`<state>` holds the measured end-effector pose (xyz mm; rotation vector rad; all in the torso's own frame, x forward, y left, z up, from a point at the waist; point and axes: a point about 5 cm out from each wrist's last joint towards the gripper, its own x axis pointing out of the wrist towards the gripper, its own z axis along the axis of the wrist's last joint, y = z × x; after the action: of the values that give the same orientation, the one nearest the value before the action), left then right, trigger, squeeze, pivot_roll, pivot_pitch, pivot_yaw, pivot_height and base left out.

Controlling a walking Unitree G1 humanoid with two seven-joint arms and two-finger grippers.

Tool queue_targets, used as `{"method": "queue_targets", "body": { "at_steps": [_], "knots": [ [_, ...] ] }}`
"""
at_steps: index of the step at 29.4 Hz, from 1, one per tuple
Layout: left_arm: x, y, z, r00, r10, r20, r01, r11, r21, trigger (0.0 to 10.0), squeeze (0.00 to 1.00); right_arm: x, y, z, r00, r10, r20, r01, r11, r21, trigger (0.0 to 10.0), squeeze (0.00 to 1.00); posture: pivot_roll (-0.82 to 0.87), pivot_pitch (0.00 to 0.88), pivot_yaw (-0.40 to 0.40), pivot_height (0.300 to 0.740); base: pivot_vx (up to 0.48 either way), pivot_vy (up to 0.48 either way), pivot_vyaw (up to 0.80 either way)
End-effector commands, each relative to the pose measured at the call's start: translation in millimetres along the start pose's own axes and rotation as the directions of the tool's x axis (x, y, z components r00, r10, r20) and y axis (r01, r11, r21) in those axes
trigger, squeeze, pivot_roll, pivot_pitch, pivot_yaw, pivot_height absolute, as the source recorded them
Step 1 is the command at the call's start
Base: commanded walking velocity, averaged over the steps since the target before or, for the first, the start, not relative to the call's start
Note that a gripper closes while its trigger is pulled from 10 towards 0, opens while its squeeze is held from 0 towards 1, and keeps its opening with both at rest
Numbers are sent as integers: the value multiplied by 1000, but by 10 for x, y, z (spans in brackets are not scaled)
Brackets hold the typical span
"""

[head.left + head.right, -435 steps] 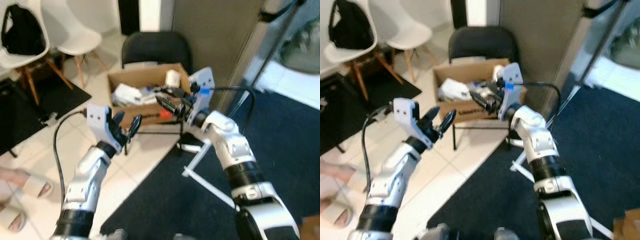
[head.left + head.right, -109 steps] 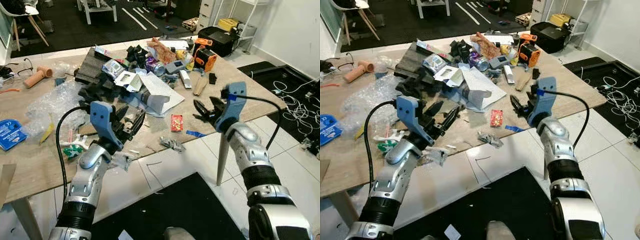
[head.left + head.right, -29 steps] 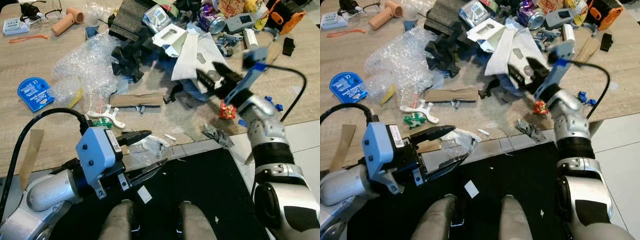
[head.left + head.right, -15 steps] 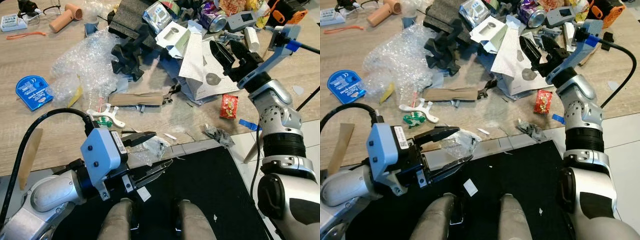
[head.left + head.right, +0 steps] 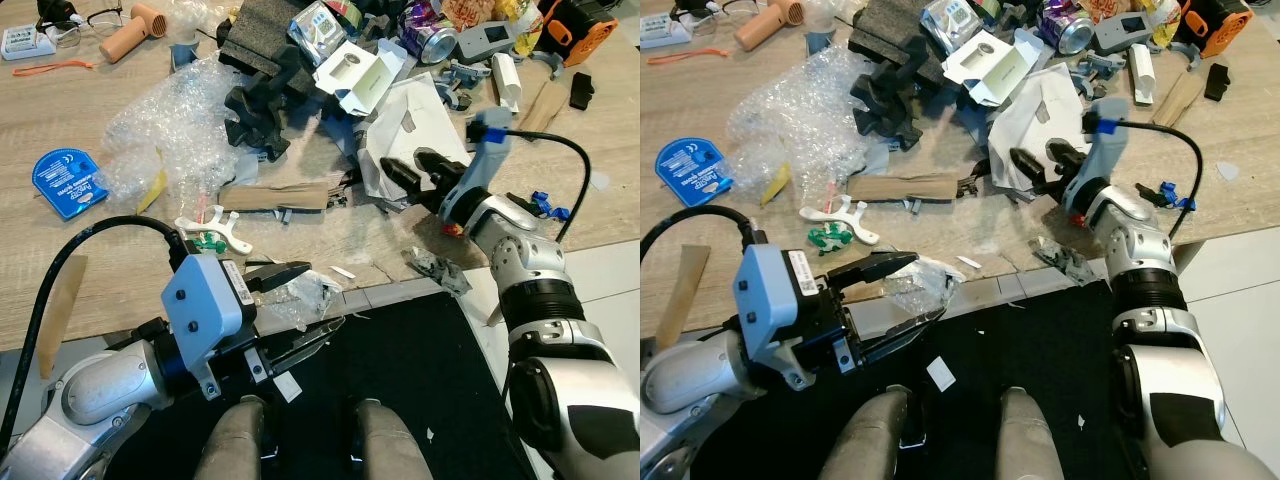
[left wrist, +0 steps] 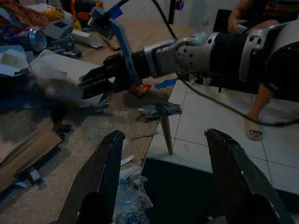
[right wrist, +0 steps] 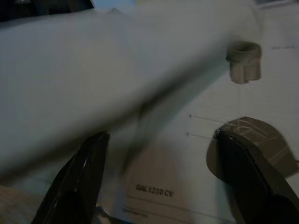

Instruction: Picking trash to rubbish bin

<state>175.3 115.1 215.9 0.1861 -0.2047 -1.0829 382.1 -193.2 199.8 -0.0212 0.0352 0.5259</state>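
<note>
A cluttered wooden surface (image 5: 60,270) fills the upper part of the head views. At centre right, the right gripper (image 5: 405,177) reaches in from the right, jaws apart against the lower left edge of a white printed paper sheet (image 5: 420,105). The sheet's long axis runs from lower left to upper right. The right wrist view, very close and blurred, shows printed text and grey shapes on that sheet (image 7: 196,154) between the two fingers. At lower left, the left gripper (image 5: 300,305) hovers at the surface's near edge, jaws apart around crumpled clear plastic (image 5: 305,292). The left wrist view shows a person's sandalled foot (image 6: 254,128) on the tiled floor (image 6: 215,116) beyond the surface's edge. Black carpet (image 5: 420,380) lies below.
</note>
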Motion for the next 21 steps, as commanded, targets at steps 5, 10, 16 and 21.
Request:
{"method": "queue_targets", "body": {
  "at_steps": [5, 10, 16, 21],
  "knots": [
    [12, -56, -17, 1000, -26, -16, 26, 1000, 0, 10000, 0, -144, -114, 134, 998, 28, -49, -38, 977, -209, 10000, 0, -66, 267, -18, 740, 0, 0, 0],
    [43, -42, -29, 999, -34, -10, 34, 999, 5, 10000, 0, -312, -95, 353, 970, 199, -138, -238, 888, -394, 10000, 0, -83, 247, -23, 740, 0, 0, 0],
    [63, -45, -35, 999, -37, -5, 37, 999, 5, 10000, 0, -473, -74, 355, 899, 305, -314, -425, 782, -456, 10000, 0, -92, 237, -28, 740, 0, 0, 0],
    [74, -34, -44, 999, -36, -2, 36, 999, 7, 10000, 0, -525, -160, 310, 861, 232, -453, -474, 690, -547, 10000, 0, -101, 234, -29, 740, 0, 0, 0]
  ]
}}
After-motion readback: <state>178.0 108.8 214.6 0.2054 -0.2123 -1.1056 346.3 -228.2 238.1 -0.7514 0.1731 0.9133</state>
